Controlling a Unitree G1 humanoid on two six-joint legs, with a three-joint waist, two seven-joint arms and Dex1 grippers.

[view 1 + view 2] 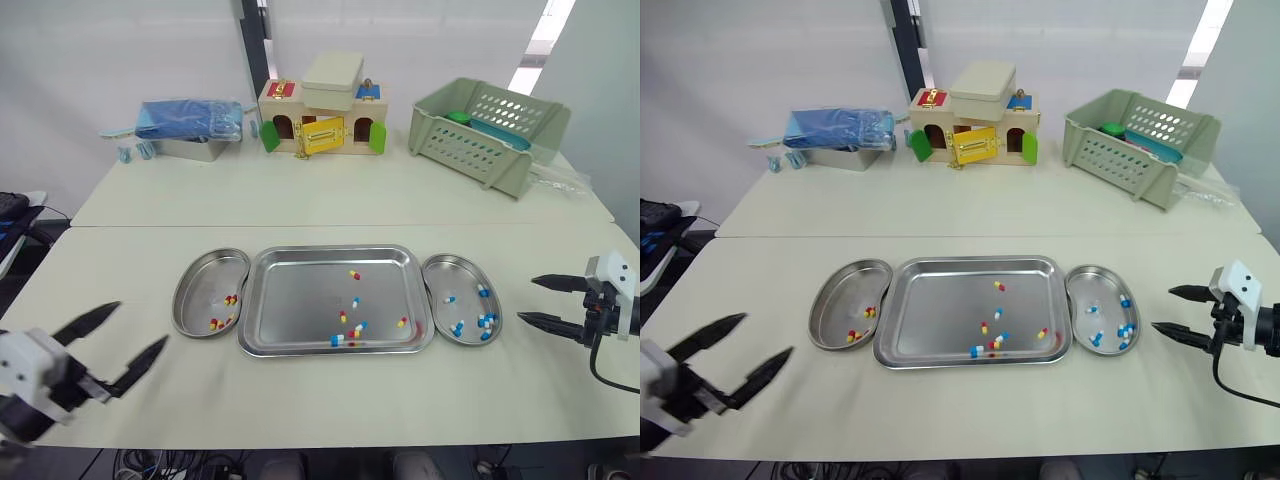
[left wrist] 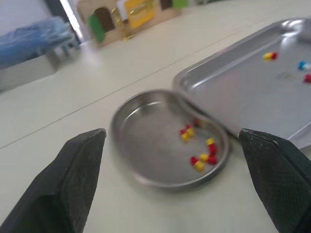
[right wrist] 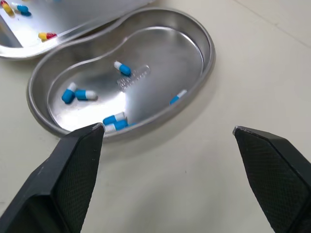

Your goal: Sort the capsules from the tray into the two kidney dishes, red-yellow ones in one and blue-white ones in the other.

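The left gripper and right gripper are hovering empty with fingers spread wide, each outside its own dish, red-yellow dish and blue-white dish, while the unsorted capsules are lying in the tray toward its front right, seemingly nearer the right gripper.

One tray holds about seven capsules: four red-yellow, three blue-white. Two kidney dishes flank it: the 9 o'clock dish holds roughly four red-yellow, the 3 o'clock dish about eight blue-white.

Along the table's far edge: blue bundle atop a metal tin, wooden toy house, green basket toward the right corner.
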